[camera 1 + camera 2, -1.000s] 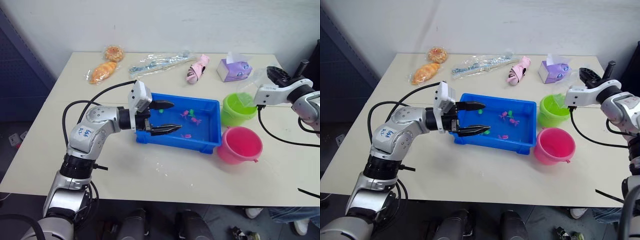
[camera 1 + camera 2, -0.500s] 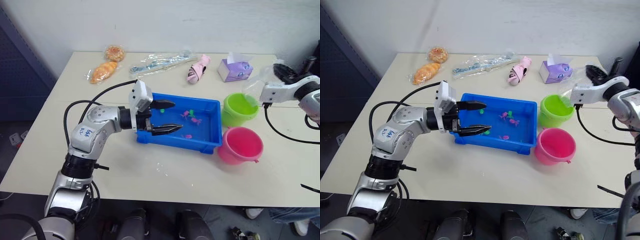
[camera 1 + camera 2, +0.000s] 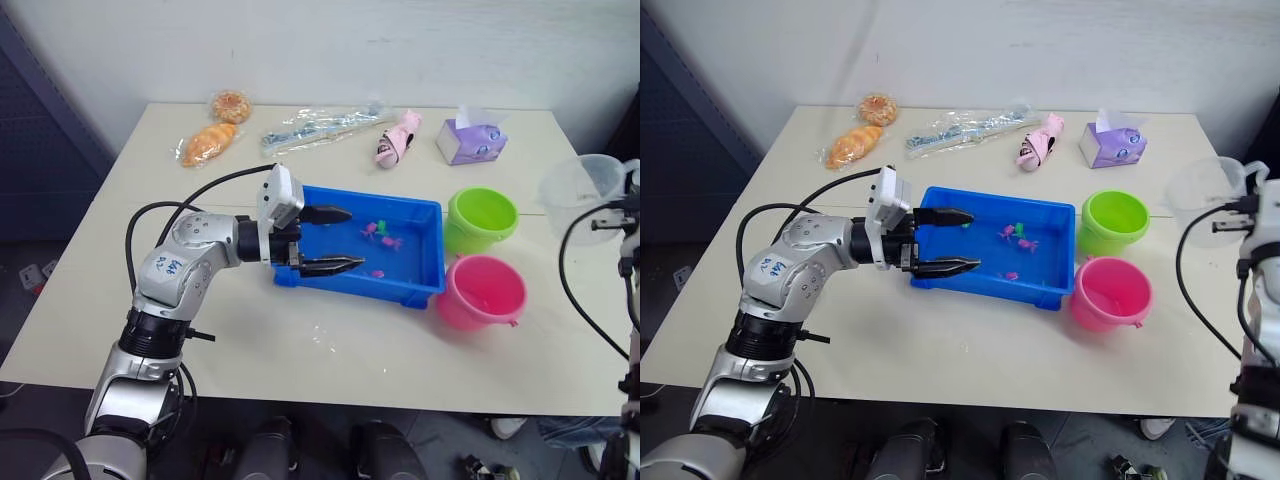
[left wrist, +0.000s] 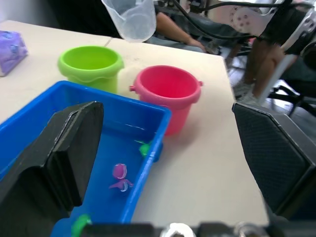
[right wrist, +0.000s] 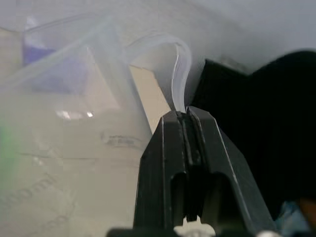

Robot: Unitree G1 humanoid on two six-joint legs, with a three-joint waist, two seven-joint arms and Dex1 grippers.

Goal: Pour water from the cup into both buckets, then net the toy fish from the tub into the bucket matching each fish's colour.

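My right gripper (image 5: 186, 114) is shut on the rim handle of the clear cup (image 3: 583, 190). It holds the cup upright above the table's far right edge, to the right of the lime green bucket (image 3: 481, 217). The pink bucket (image 3: 483, 290) stands just in front of the green one. Both are beside the right end of the blue tub (image 3: 385, 287). Tiny pink fish (image 3: 370, 229) and green fish (image 4: 144, 148) lie in the tub. My left gripper (image 3: 352, 238) is open and level over the tub's left half, holding nothing.
Along the table's back edge lie a croissant toy (image 3: 208, 143), a round pastry (image 3: 229, 104), a clear package (image 3: 322, 125), a pink plush toy (image 3: 396, 140) and a purple tissue box (image 3: 470, 140). A seated person's legs (image 4: 266, 59) show past the table's right side.
My right arm has swung right, carrying the cup away from above the green bucket, and the cup has come from tilted to upright. The left gripper has barely moved.
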